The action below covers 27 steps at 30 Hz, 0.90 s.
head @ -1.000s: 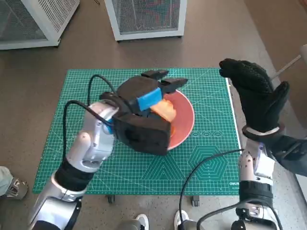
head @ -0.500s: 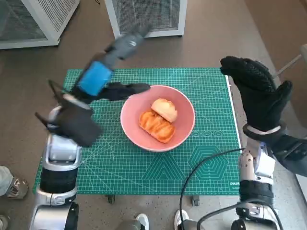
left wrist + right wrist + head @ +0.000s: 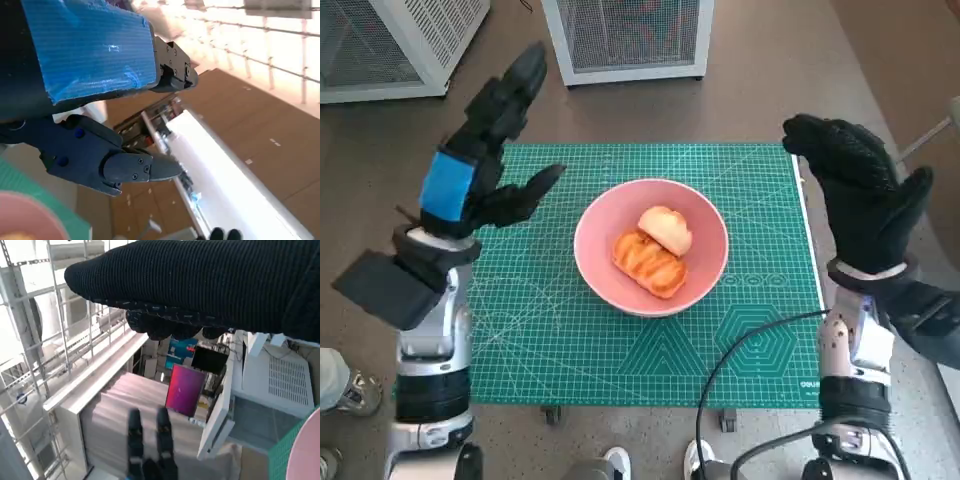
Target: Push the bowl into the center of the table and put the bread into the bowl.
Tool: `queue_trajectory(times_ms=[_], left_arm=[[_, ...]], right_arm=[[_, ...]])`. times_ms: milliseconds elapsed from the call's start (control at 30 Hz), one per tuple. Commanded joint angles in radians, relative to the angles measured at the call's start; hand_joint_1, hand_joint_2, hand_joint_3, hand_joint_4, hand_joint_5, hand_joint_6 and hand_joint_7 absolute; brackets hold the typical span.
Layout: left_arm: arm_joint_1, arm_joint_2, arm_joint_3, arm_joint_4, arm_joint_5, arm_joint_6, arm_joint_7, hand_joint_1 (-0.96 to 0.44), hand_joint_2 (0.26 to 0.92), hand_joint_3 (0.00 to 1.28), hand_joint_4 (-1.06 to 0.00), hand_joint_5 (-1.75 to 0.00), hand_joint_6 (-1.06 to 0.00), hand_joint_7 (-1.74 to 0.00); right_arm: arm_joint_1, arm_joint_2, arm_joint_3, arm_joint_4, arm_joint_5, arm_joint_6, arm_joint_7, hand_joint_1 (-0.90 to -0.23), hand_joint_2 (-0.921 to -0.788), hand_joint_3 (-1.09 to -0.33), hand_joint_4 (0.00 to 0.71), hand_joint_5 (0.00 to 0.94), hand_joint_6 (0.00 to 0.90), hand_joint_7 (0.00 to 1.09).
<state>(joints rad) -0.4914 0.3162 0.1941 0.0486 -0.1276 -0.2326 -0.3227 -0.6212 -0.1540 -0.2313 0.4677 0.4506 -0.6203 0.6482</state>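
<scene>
We see the bowl (image 3: 651, 247) mid-mat (image 3: 760, 330), two breads (image 3: 654, 252) touching inside; left hand (image 3: 485, 150) raised left, right hand (image 3: 855, 195) right.

text: none legible | green cutting mat (image 3: 760, 250): printed grid lines, ruler ticks, hexagon figures; small white marking near its front right corner too small to read | hands, bowl (image 3: 705, 280), bread: no labels seen
</scene>
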Motion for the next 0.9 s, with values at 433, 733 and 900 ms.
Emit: queue_trajectory(times_ms=[433,733,900], left_arm=[[0.06,-0.002,0.036,0.036,-0.125,-0.12,-0.073,-0.77,0.921,0.49,-0.15,0.0,-0.2,0.0],[0.081,-0.015,0.034,0.043,-0.126,-0.148,-0.061,-0.76,0.921,0.5,-0.15,0.0,-0.19,0.0],[0.088,-0.028,0.025,0.044,-0.146,-0.135,-0.069,-0.77,0.921,0.5,-0.16,-0.01,-0.2,0.0]], right_arm=[[-0.019,0.002,0.004,0.01,-0.039,-0.04,-0.025,-0.674,-0.921,-0.771,0.194,0.002,0.175,0.13],[-0.03,-0.005,0.003,0.019,-0.043,-0.049,-0.033,-0.674,-0.921,-0.775,0.194,0.001,0.178,0.13],[-0.038,-0.008,0.002,0.031,-0.045,-0.052,-0.033,-0.676,-0.921,-0.774,0.193,0.0,0.179,0.13]])
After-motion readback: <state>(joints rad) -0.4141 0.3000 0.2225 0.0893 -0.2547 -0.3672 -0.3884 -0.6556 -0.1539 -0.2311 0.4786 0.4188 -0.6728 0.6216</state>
